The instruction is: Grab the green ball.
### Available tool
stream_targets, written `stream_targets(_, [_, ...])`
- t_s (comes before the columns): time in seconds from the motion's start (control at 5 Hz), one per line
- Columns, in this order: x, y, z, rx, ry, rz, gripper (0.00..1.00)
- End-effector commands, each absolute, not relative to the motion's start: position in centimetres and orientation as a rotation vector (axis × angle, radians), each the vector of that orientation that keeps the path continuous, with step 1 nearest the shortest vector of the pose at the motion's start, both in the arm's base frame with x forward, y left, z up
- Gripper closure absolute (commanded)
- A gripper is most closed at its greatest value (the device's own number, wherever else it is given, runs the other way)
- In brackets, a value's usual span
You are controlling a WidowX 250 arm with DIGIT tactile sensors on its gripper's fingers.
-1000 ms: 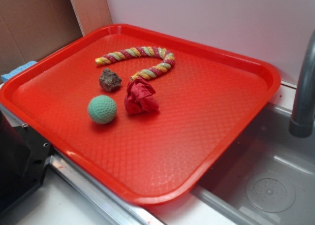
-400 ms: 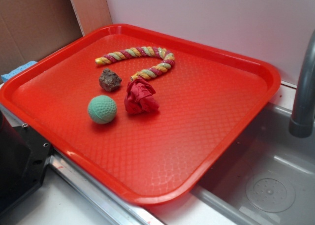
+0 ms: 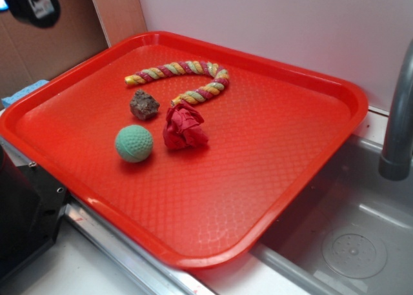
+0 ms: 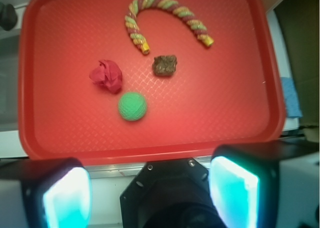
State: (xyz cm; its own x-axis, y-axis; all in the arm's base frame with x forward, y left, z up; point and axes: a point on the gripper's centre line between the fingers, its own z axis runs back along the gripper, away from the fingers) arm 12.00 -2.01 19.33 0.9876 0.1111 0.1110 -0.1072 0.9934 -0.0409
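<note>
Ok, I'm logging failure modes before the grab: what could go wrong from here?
The green ball is round and lies free on the slick red tray, so an off-centre close of the open pincer may send it rolling. The red paper wad and the brown rock lie near; a wide descent could bump them.

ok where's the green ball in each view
Exterior: the green ball lies left of centre on the red tray, with the red paper wad just right of it.
Wrist: the green ball lies near the picture's middle, with the wad up and to its left.
Shared landmark: the brown rock, between ball and striped rope.
</note>
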Motion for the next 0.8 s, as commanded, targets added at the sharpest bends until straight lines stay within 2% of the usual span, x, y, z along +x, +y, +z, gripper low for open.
stream_targets(0.0, [14.1, -2.5, 14.2, -0.065, -0.089, 0.1, 0.0])
stream_targets(0.4, [15.8, -3.5, 8.6, -0.045, -0.045, 0.033, 0.0])
stream_targets(0.6, [16.1, -3.4, 6.7, -0.038, -0.014, 0.005, 0.0])
